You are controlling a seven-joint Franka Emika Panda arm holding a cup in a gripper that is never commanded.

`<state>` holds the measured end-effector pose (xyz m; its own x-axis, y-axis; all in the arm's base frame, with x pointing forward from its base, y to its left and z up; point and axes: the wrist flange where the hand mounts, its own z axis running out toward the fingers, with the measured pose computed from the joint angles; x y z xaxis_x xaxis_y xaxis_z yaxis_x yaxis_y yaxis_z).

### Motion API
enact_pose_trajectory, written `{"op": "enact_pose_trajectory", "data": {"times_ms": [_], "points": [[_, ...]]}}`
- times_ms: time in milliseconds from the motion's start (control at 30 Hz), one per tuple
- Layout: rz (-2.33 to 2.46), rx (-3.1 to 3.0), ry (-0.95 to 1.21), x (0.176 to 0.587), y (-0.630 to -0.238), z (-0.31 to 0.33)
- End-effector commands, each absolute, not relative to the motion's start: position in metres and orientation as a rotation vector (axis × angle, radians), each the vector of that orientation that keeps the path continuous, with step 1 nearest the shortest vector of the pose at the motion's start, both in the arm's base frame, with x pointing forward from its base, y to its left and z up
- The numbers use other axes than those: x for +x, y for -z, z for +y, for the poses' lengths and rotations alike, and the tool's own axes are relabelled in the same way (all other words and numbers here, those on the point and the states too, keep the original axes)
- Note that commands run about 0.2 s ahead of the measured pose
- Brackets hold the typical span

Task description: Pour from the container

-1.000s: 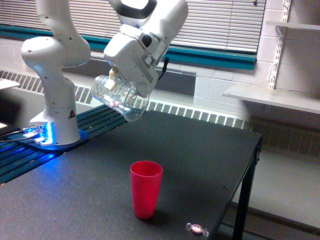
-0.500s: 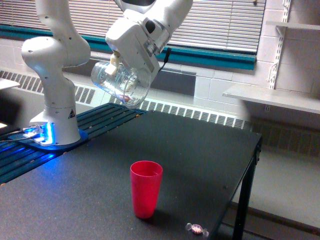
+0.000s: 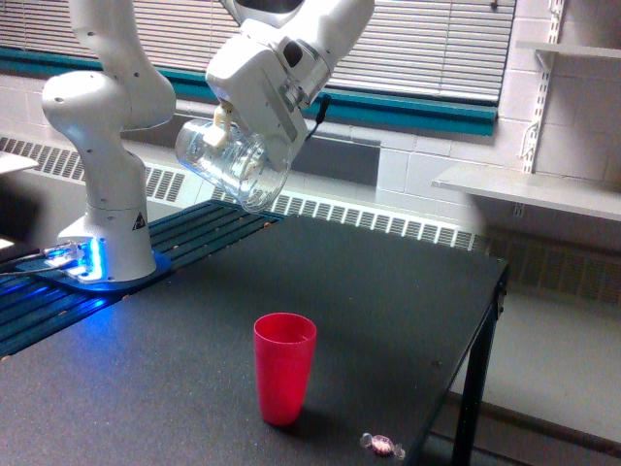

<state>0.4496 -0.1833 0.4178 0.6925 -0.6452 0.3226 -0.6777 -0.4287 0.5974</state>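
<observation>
Evenly lit, slightly soft indoor picture; blue glow at the robot base; faint shadow beneath the red cup.

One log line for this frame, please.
claw: shut on clear cup | cup: tilted, mouth down-right, airborne | red cup: upright on table, below | candy: table edge

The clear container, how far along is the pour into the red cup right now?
Done: the gripper has the clear container lifted and tipped, mouth angled down toward the exterior view's right. In hand: it hangs well above the table and behind the red cup, not over it. No stream shows, and the cup's inside is hidden. A wrapped candy lies beside the cup. Left: lining the mouth up over the cup and emptying it.
</observation>
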Motion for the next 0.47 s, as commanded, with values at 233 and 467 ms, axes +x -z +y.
{"op": "enact_pose_trajectory", "data": {"times_ms": [233,467], "points": [[-0.98,2.188,-0.037,0.445,-0.414,-0.189],[-0.99,2.253,-0.029,0.443,-0.381,-0.202]]}}
